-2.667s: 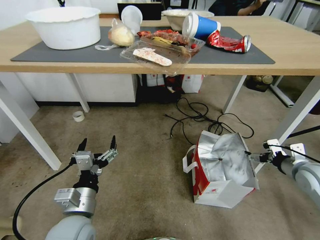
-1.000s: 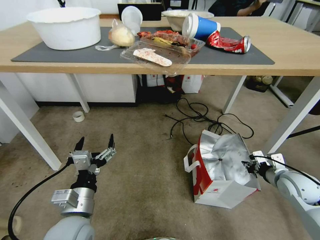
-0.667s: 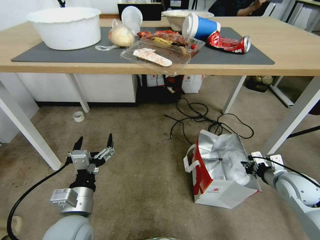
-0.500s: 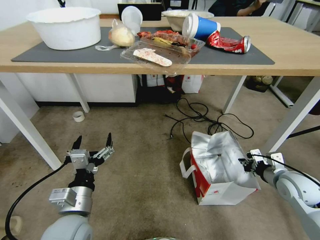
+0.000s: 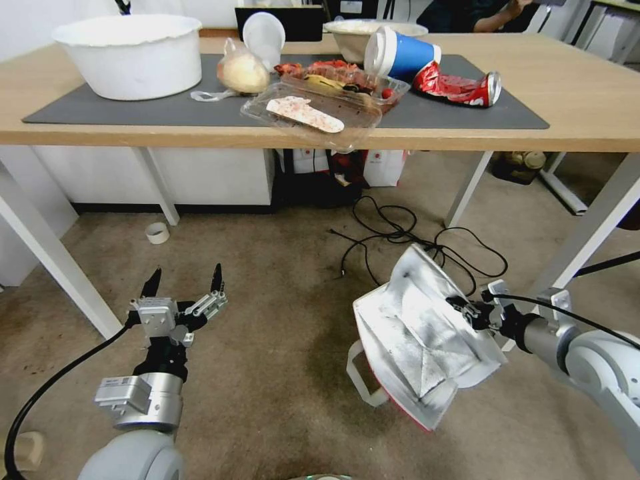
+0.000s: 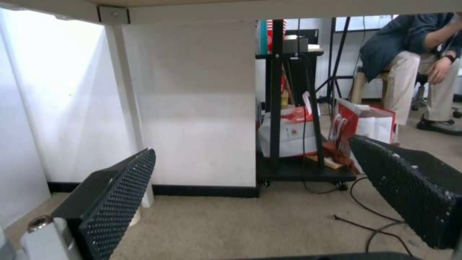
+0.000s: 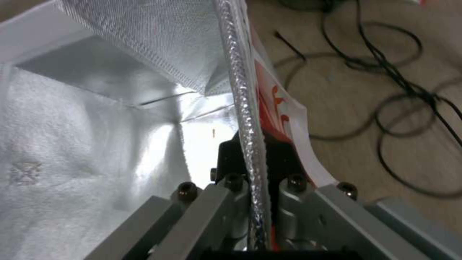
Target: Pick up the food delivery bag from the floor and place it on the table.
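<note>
Pinching the food delivery bag (image 5: 417,347) rim — right tool (image 5: 465,311) clamped.

Worn brownish-grey carpet floor (image 5: 280,373) strewn with tangled black cables (image 5: 407,240); white cabinet panels (image 5: 200,177) behind the light-wood worktop (image 5: 587,93).

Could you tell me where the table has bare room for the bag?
On the table, bare wood lies right of the dark mat, beyond the crushed can. The mat itself is crowded: white tub, clear tray, blue cup.
</note>
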{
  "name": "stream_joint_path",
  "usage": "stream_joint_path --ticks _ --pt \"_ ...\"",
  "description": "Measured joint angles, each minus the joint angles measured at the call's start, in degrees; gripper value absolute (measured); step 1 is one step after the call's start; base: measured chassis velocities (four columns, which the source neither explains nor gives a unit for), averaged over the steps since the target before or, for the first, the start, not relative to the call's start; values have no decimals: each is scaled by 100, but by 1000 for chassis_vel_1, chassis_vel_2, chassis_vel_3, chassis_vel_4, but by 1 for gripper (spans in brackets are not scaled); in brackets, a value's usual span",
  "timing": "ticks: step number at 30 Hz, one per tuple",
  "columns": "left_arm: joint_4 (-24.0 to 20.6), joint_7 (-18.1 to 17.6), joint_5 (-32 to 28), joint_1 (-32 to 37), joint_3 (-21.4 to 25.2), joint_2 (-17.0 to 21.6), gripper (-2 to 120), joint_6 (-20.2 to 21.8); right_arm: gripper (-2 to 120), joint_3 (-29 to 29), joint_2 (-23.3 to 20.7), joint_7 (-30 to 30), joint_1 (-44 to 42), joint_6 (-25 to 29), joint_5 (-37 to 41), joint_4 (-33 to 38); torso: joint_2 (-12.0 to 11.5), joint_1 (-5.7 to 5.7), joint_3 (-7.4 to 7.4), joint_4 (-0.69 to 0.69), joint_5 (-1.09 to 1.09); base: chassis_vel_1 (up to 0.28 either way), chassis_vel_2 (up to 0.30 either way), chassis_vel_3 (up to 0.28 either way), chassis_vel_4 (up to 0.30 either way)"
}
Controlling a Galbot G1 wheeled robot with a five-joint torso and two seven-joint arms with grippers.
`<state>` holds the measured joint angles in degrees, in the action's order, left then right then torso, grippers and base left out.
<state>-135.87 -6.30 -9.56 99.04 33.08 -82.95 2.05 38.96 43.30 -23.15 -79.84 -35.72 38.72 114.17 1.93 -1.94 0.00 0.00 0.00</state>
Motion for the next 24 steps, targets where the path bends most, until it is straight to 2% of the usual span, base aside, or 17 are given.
stream_joint_path --ticks 7,9,13,15,24 --pt "-26 1 -2 5 23 9 100 -1 0 67 -233 -602 71 99 182 166 0 0 0 0 0 0 0 0 0" --pt "-55 7 -8 -8 52 17 100 -1 0 90 -432 -1229 86 219 187 177 0 0 0 0 0 0 0 0 0" --pt "-73 12 -18 -22 74 23 100 -15 0 96 -621 -1698 123 298 263 143 0 0 0 -1 0 0 0 0 0" --pt "-107 21 -15 -26 98 31 100 12 0 77 -922 -2121 239 317 480 67 0 0 0 0 0 0 0 0 0" --pt "-131 77 -12 -57 129 67 100 75 0 -29 -1702 -2459 521 261 892 -64 0 0 0 0 -1 0 0 0 0"
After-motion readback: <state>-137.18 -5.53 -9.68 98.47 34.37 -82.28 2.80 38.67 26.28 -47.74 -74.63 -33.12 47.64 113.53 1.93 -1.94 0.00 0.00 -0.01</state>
